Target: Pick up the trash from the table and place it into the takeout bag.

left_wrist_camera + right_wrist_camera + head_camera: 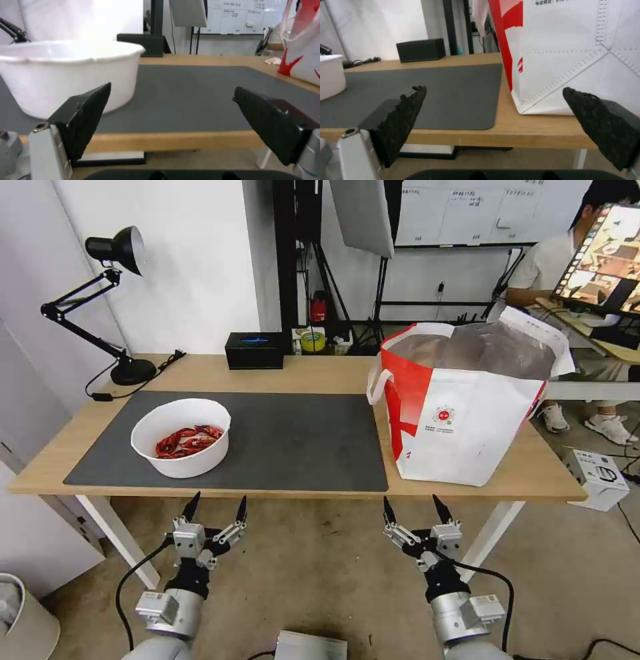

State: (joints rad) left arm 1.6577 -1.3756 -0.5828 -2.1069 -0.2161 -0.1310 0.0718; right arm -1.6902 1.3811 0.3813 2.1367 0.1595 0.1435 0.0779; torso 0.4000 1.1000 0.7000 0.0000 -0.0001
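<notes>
A white round bowl (pixel 181 437) of red crayfish shells, the trash in view, sits on the left part of the dark grey mat (pixel 300 447) on the light-wood table (pixel 313 370). The white and red takeout bag (pixel 467 407) stands open at the table's right end, silvery lining showing. My left gripper (pixel 217 507) hangs open just short of the table's front edge, near the bowl (pixel 70 75). Farther right, below the bag's (pixel 580 50) front corner, my right gripper (pixel 410 508) is open too. A small white crumpled bit (pixel 273 60) lies by the bag's far side.
A black tissue box (pixel 254 351) stands at the table's back edge, and a black desk lamp (pixel 110 300) at the back left corner. A white device (pixel 597 479) lies on the floor to the right. A person sits at a desk behind the bag.
</notes>
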